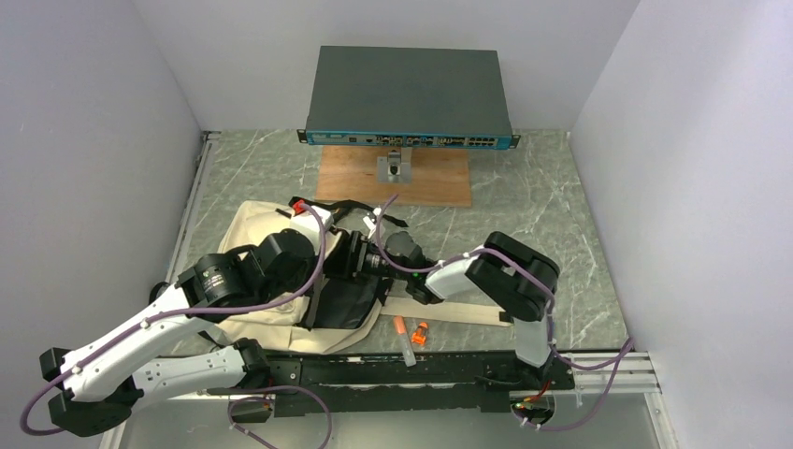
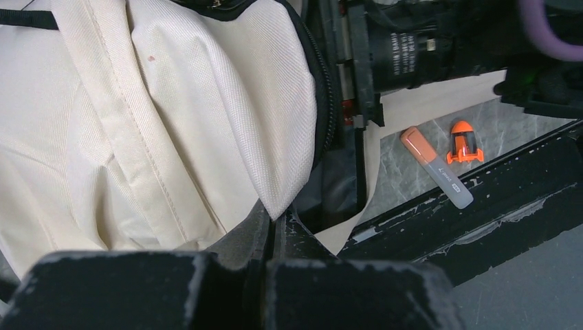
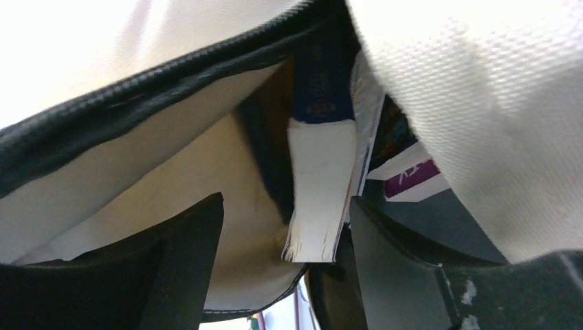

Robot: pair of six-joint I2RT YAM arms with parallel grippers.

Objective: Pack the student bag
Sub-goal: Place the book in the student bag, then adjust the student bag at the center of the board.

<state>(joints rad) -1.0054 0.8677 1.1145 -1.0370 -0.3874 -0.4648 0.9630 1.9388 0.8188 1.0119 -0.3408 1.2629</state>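
The student bag point(image 1: 266, 234) lies on the table, cream canvas with a black zipper rim point(image 2: 323, 103), its mouth facing right. My left gripper point(image 2: 278, 230) is shut on a corner of the bag's cream flap and holds the mouth up. My right gripper point(image 3: 285, 240) is inside the bag's mouth with its jaws open. A book point(image 3: 320, 185) with white page edges and a blue spine stands between the fingers point(image 3: 185, 261), close against the right one and apart from the left one. Another book with a purple label point(image 3: 412, 182) lies beside it.
An orange-capped marker point(image 2: 436, 168) and a small orange rocket-shaped sharpener lie on the table by the black front rail point(image 1: 421, 369). A bag strap point(image 1: 458, 311) runs under the right arm. A network switch point(image 1: 409, 98) and a wooden board point(image 1: 393, 178) sit at the back.
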